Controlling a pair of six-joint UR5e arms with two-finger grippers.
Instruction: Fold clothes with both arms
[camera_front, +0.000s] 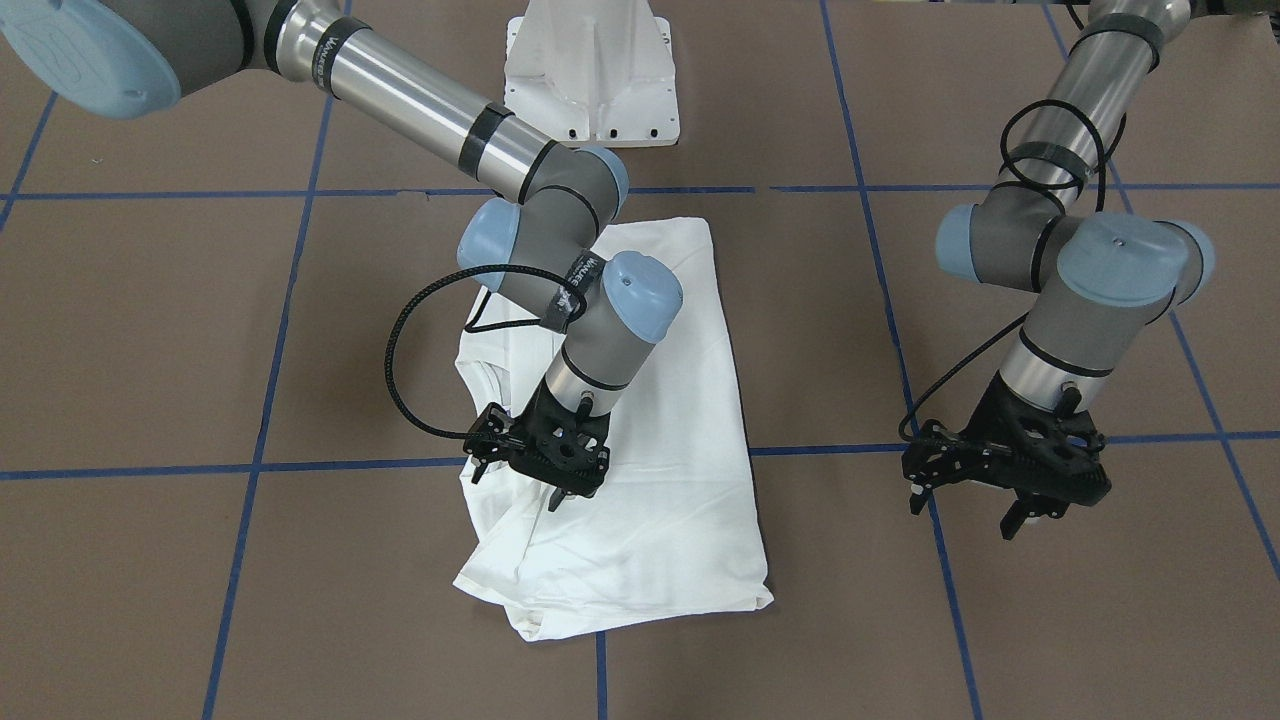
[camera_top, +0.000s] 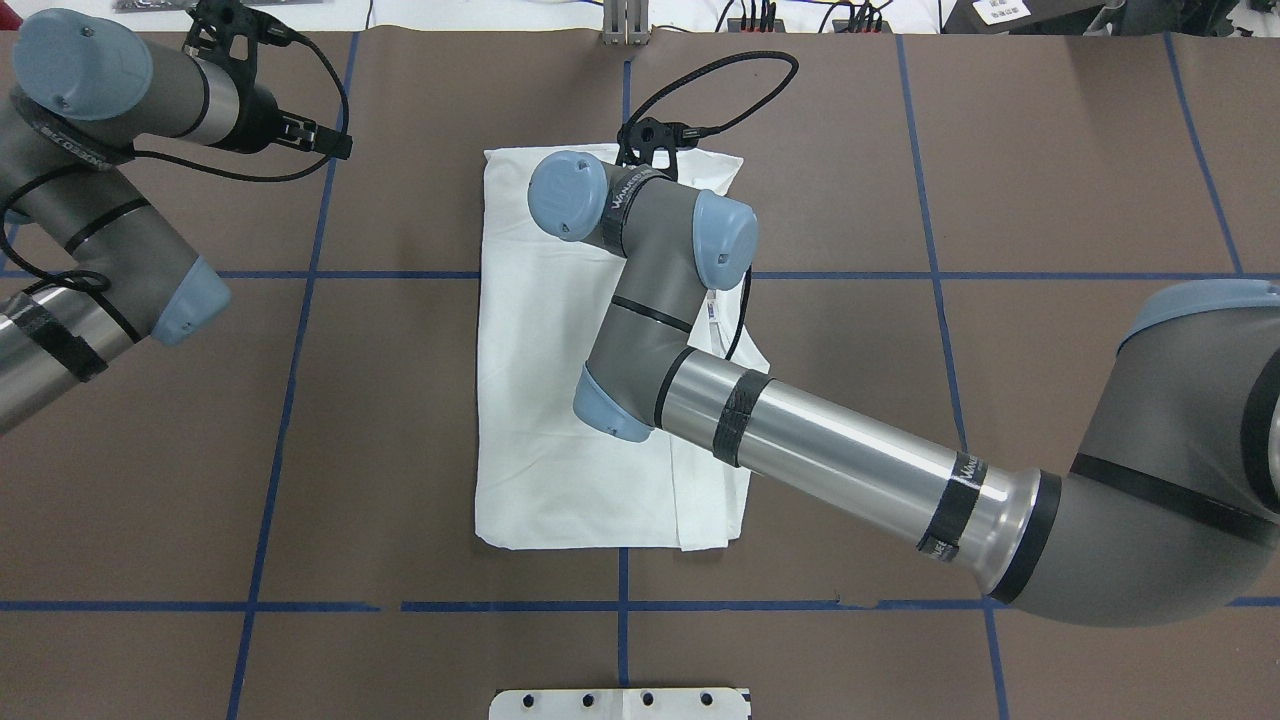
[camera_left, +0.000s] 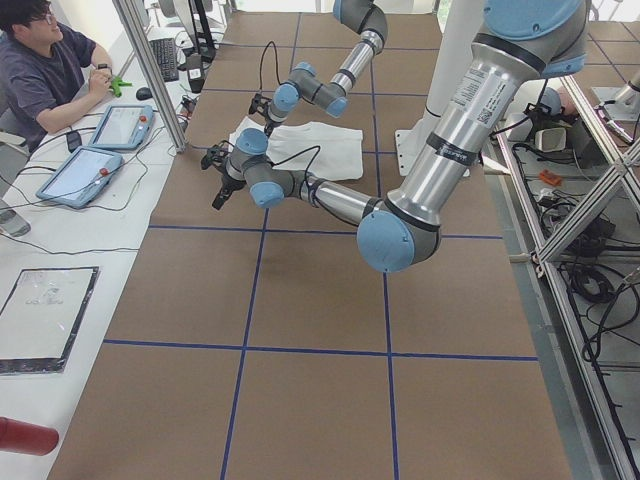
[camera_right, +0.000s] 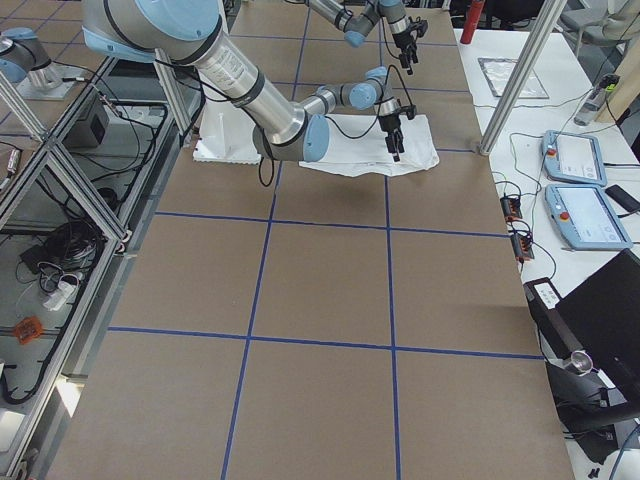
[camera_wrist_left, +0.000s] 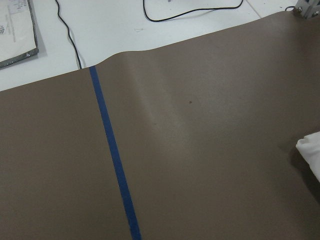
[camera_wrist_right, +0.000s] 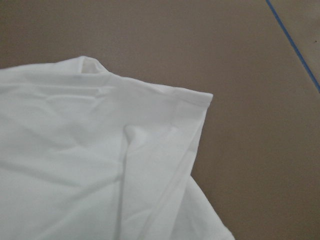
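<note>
The shirt (camera_front: 690, 420) lies in the middle of the table (camera_front: 150, 330). It is folded lengthwise into a long white strip that runs from near the robot's base (camera_front: 590, 80) to the far side. Its near end is flat and square. Its far end is looser, with a rumpled fold along the right edge and a corner that juts out. The strip crosses one of the blue tape lines (camera_front: 330, 465) that grid the brown table top.

The right hand (camera_front: 520, 482) hangs just above the shirt's right edge, towards the far end. Its fingers point down and are spread apart, with no cloth between them. The right wrist view shows a hemmed corner of the shirt lying on the table below.

The left hand (camera_front: 965, 510) is well apart from the shirt, out to the left and above bare table beside a tape crossing. Its fingers are also spread and hold nothing. The left wrist view shows brown table, one tape line and a small white tip of the shirt at the edge of the view.

At the far side a person (camera_left: 45, 75) sits at a white side table.
</note>
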